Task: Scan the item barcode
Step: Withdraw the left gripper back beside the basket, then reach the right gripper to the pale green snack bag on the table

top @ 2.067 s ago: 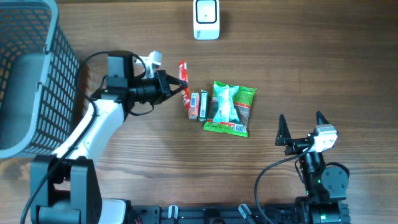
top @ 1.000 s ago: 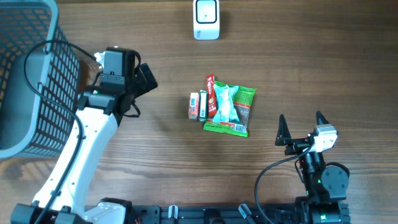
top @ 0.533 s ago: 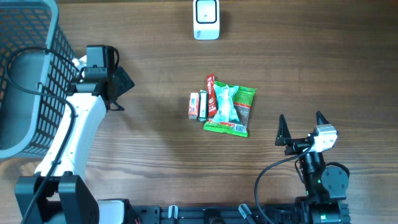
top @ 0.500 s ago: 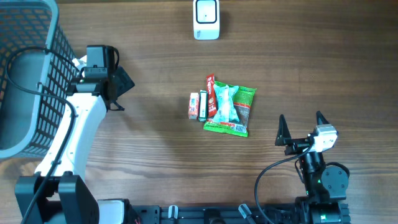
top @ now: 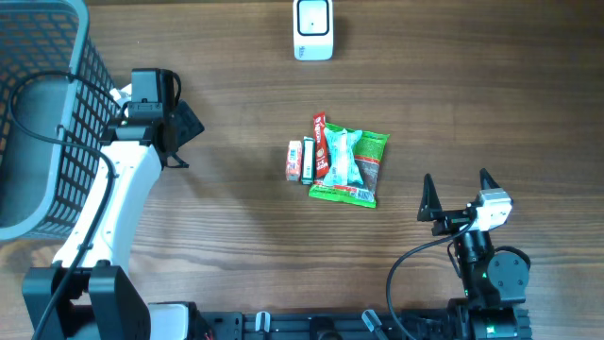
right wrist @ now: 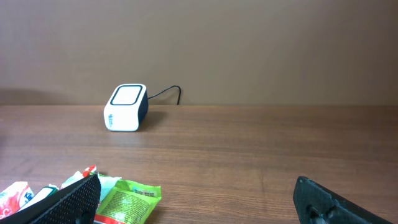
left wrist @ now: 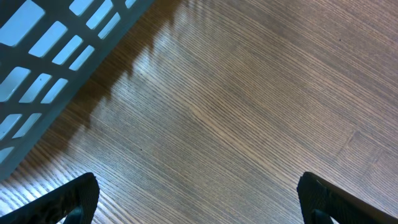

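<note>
A white barcode scanner (top: pixel 312 28) is sitting at the far edge of the wooden table (top: pixel 491 94), while a cluster of snacks is lying mid-table: a green packet (top: pixel 368 175) with a pale blue packet (top: pixel 342 156) resting on it, a red packet (top: pixel 319 127) tucked against their left side, and a small orange box (top: pixel 294 161) just beside a darker one (top: pixel 308 161). The left gripper (top: pixel 187 142) is hovering with its jaws spread, just beside the grey mesh basket (top: pixel 94 85) and well apart from the snacks. The right gripper (top: pixel 457 184) is waiting over the right side of the table, jaws wide and holding nothing.
</note>
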You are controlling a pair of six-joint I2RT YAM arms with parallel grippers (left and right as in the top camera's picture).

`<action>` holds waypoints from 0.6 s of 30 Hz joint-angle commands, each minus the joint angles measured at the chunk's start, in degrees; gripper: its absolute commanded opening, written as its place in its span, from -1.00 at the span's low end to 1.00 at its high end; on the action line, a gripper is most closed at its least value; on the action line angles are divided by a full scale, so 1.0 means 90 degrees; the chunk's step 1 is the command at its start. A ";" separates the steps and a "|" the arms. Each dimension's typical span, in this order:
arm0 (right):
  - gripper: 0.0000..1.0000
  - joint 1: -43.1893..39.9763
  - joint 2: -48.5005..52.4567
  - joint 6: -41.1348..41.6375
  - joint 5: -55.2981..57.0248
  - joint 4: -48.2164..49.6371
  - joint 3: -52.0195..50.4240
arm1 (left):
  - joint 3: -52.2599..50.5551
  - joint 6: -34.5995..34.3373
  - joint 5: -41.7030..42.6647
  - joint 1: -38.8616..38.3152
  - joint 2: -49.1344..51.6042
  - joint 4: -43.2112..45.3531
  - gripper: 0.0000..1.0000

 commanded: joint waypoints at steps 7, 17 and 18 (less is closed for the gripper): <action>1.00 -0.0032 -0.0015 -0.0066 -0.0080 0.0019 -0.0007 | 0.0005 0.0070 -0.0104 0.0019 0.0032 0.0000 1.00; 1.00 -0.0032 -0.0017 0.0826 -0.1282 0.0136 0.0019 | 0.0005 0.0070 -0.0104 0.0019 0.0032 0.0000 1.00; 1.00 -0.0032 -0.0015 0.0959 -0.1277 0.0112 0.0070 | 0.0005 0.0070 -0.0104 0.0019 0.0032 0.0000 1.00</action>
